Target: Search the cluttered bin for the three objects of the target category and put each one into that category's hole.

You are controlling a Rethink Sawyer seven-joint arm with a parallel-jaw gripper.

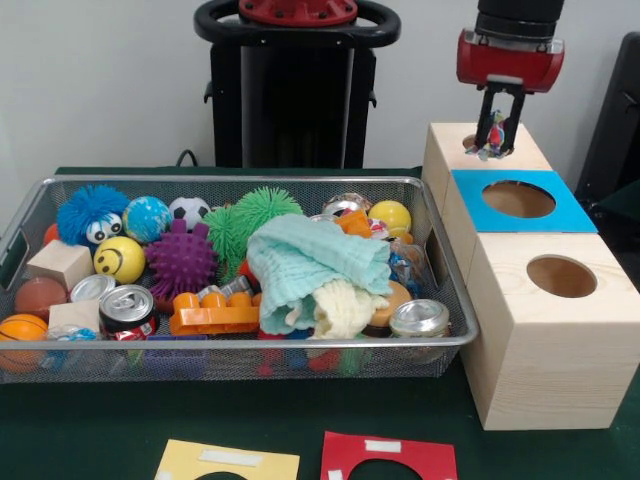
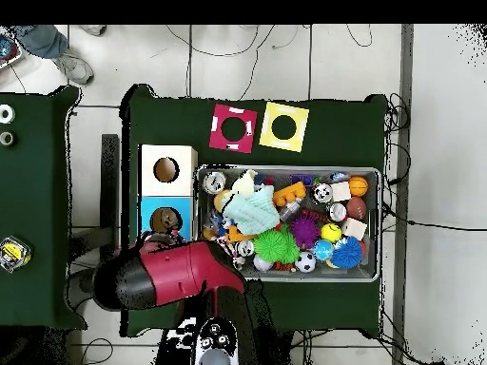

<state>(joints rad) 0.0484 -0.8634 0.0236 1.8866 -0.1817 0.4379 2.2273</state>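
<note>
The bin (image 1: 230, 182) is a silver wire-mesh basket on the green table, full of clutter; the overhead view shows it too (image 2: 382, 223). To its right three wooden boxes stand in a row. My gripper (image 1: 493, 138) hangs over the hole of the far box (image 1: 443, 150). It is shut on a small colourful plastic wrapper (image 1: 493, 134), held just above that hole. The middle box has a blue top (image 1: 470, 190) and the near box (image 1: 540, 360) is plain wood. In the overhead view the red arm (image 2: 171, 276) hides the gripper and the far box.
The bin holds a pale green cloth (image 1: 320, 265), a purple spiky ball (image 1: 181, 260), a soda can (image 1: 127, 310), an orange brick (image 1: 213, 318), and several balls. A red card (image 1: 388, 458) and a yellow card (image 1: 228, 462) lie at the table's front edge. A person's shoe (image 2: 71, 67) shows on the floor.
</note>
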